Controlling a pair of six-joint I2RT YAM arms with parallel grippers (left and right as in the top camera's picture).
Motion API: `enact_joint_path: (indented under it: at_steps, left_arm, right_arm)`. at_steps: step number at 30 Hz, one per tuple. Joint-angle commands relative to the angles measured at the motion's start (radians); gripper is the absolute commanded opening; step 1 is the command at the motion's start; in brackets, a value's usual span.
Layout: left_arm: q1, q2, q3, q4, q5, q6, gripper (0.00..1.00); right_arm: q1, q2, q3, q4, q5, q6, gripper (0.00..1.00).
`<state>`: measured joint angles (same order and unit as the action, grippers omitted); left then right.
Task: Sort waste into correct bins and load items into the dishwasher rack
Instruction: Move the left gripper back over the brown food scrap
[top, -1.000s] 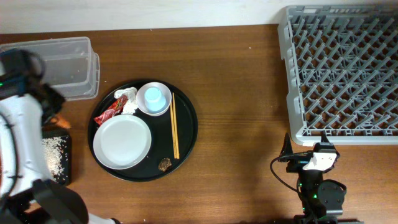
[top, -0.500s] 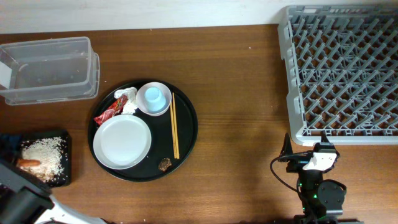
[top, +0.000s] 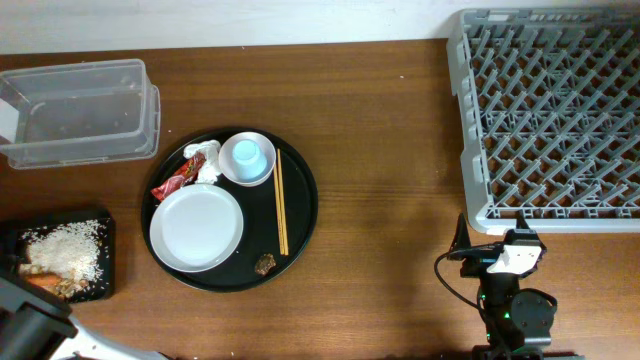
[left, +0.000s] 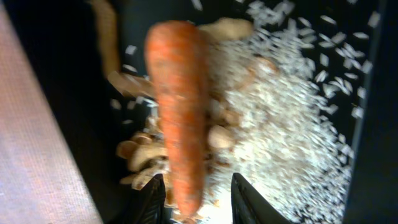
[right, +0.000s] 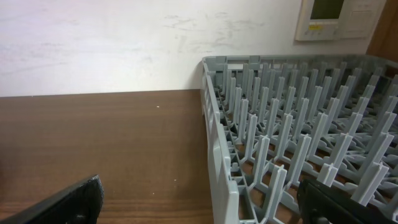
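Note:
My left gripper (left: 200, 202) hovers low over the flat black tray (top: 107, 228), where pale rice scraps (left: 280, 124) lie. The orange carrot piece (left: 177, 106) sits loose between its fingers (left: 154, 200), with a gap on the right, so the gripper is open. From overhead the carrot (top: 40, 281) shows beside the rice (top: 68, 248). On the round black tray (top: 300, 215) are the white plate (top: 196, 228), a bowl (top: 263, 141) holding the blue cup (top: 247, 156), chopsticks (top: 280, 205), red wrapper (top: 172, 185), tissue (top: 207, 160) and brown lump (top: 265, 264). My right gripper (top: 490, 236) stands wide open and empty by the rack's (top: 550, 110) front corner.
The clear plastic tub (top: 80, 110) stands at the back left. In the right wrist view the grey rack's wall (right: 217, 149) and pegs fill the right half, with bare wooden table (right: 93, 137) on the left and a white wall behind.
My left arm swung from beside the clear tub down to the black tray with the carrot piece. Its jaws have since spread apart around the carrot. The right arm has not moved.

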<state>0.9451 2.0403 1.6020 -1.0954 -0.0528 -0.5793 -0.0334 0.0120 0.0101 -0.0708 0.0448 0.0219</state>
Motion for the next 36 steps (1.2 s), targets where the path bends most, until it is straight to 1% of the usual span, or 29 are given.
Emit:
enact_joint_path:
  at_steps: [1, 4, 6, 8, 10, 12, 14, 17, 18, 20, 22, 27, 30, 31, 34, 36]
  left_arm:
    - [-0.032, 0.004, 0.013, 0.003, 0.082, 0.058, 0.3]
    - [-0.052, -0.003, 0.015, 0.003, 0.185, 0.066, 0.3]
    - [-0.072, -0.019, 0.019, 0.009, 0.249, 0.115, 0.3]
    - [-0.112, -0.065, 0.02, 0.006, 0.319, 0.148, 0.31]
    - [-0.175, -0.15, 0.02, -0.015, 0.381, 0.174, 0.31]
    - [-0.234, -0.219, 0.02, -0.053, 0.398, 0.186, 0.31]
    - [-0.307, -0.285, 0.02, -0.097, 0.398, 0.221, 0.32]
    - [-0.473, -0.369, 0.019, -0.163, 0.395, 0.275, 0.4]
    - [-0.532, -0.382, 0.019, -0.176, 0.381, 0.279, 0.42]
    - [-0.698, -0.385, 0.017, -0.208, 0.309, 0.279, 0.45]
    - [-0.81, -0.379, -0.003, -0.224, 0.267, 0.279, 0.46]
    - [-1.091, -0.375, -0.135, -0.216, 0.234, 0.301, 0.46]
    - [-1.194, -0.374, -0.201, -0.193, 0.197, 0.298, 0.46]
    - [-1.242, -0.374, -0.243, -0.172, 0.188, 0.276, 0.46]
    - [-1.303, -0.374, -0.333, -0.123, 0.186, 0.237, 0.46]
    - [-1.341, -0.374, -0.42, -0.076, 0.186, 0.177, 0.46]
  right_arm:
    - [-0.006, -0.008, -0.005, -0.008, 0.012, 0.001, 0.98]
    - [-0.006, -0.008, -0.005, -0.008, 0.012, 0.001, 0.98]
    - [-0.006, -0.008, -0.005, -0.008, 0.012, 0.001, 0.98]
    - [-0.006, -0.008, -0.005, -0.008, 0.012, 0.001, 0.98]
    - [-0.006, -0.008, -0.005, -0.008, 0.013, 0.001, 0.98]
    - [-0.006, -0.008, -0.005, -0.008, 0.012, 0.001, 0.99]
    - [-0.006, -0.008, -0.005, -0.008, 0.012, 0.001, 0.98]
    - [-0.006, -0.008, -0.005, -0.008, 0.013, 0.001, 0.98]
    - [-0.006, -0.008, -0.005, -0.008, 0.013, 0.001, 0.98]
    - [-0.006, -0.008, -0.005, -0.008, 0.012, 0.001, 0.98]
    - [-0.006, -0.008, -0.005, -0.008, 0.013, 0.001, 0.98]
    - [-0.006, -0.008, -0.005, -0.008, 0.012, 0.001, 0.98]
    - [-0.006, -0.008, -0.005, -0.008, 0.012, 0.001, 0.98]
    - [-0.006, -0.008, -0.005, -0.008, 0.013, 0.001, 0.98]
    - [-0.006, -0.008, -0.005, -0.008, 0.012, 0.001, 0.98]
    - [-0.006, -0.008, -0.005, -0.008, 0.012, 0.001, 0.98]
